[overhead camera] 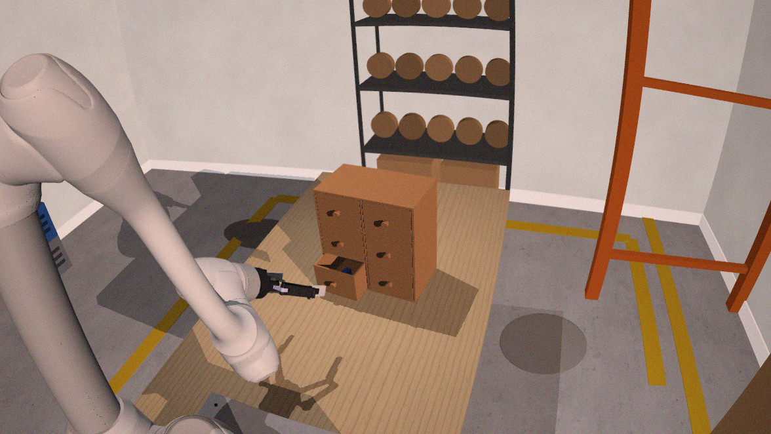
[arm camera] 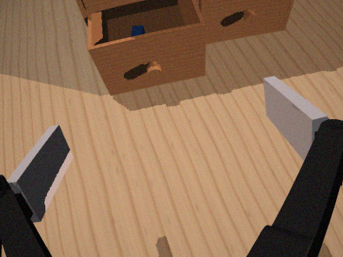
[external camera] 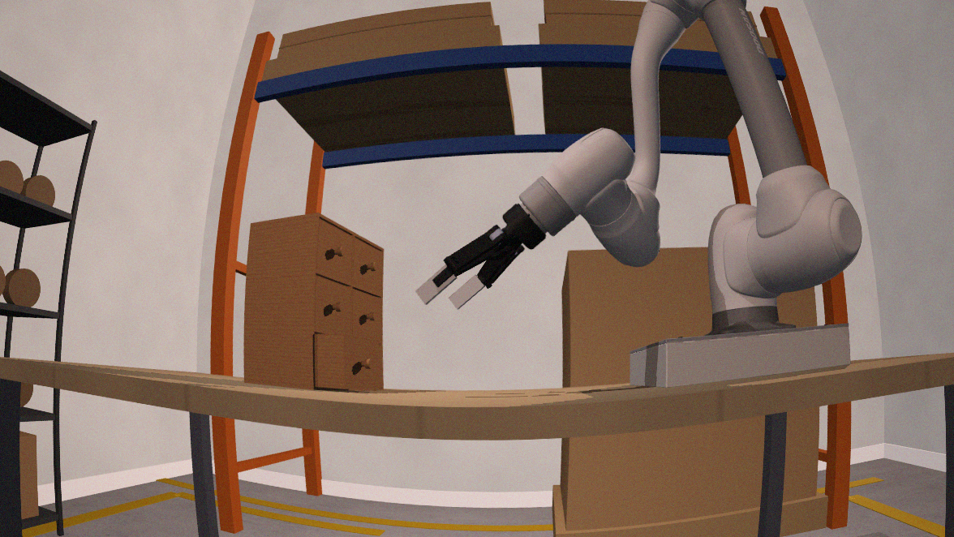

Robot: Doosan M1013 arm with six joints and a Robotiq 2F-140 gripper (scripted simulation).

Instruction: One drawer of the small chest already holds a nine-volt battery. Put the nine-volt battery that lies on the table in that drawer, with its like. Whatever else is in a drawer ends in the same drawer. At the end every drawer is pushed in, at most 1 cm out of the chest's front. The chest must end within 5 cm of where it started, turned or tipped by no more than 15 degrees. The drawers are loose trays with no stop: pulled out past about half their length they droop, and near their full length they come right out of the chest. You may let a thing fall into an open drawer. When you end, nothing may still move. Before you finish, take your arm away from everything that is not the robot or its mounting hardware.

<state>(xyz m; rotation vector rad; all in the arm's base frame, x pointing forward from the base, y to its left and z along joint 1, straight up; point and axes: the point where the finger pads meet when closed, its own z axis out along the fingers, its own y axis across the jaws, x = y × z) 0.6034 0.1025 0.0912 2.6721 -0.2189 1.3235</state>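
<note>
The small wooden chest (overhead camera: 374, 235) stands on the table, with six knobbed drawers in two columns. Its bottom left drawer (overhead camera: 341, 276) is pulled partly out, and a blue thing (overhead camera: 347, 267) lies inside; it also shows in the wrist view (arm camera: 137, 31). The other drawers look pushed in. My gripper (external camera: 449, 292) is open and empty, tilted down toward the chest, above the table and some way in front of the open drawer (arm camera: 148, 53). In the wrist view both fingers spread wide over bare table. I see no battery lying on the table in any view.
A black rack (overhead camera: 434, 80) with round brown discs stands behind the table. An orange frame (overhead camera: 674, 161) stands to the right. My arm's base (external camera: 737, 356) sits on the table's near end. Large cardboard boxes (external camera: 633, 373) stand beside it.
</note>
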